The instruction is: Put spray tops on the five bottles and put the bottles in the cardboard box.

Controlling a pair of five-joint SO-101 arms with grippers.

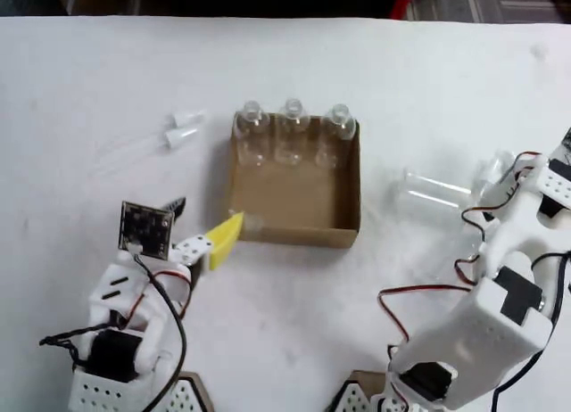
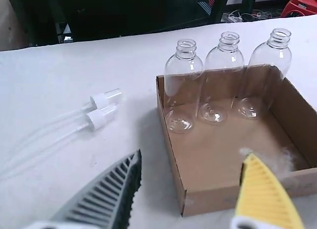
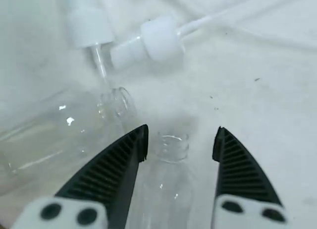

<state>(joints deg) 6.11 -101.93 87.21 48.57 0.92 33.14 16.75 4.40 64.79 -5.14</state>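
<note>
Three clear bottles stand uncapped along the far wall of the cardboard box. Two white spray tops with long tubes lie on the table left of the box. My left gripper is open at the box's near left corner, its yellow finger over the box wall. Right of the box two more clear bottles lie on their sides. My right gripper is open, with the neck of one lying bottle between its fingers. Two spray tops lie just beyond.
The table is covered with a white cloth. Its far edge runs along the back, with dark room behind. The arm bases and red cables sit at the near edge.
</note>
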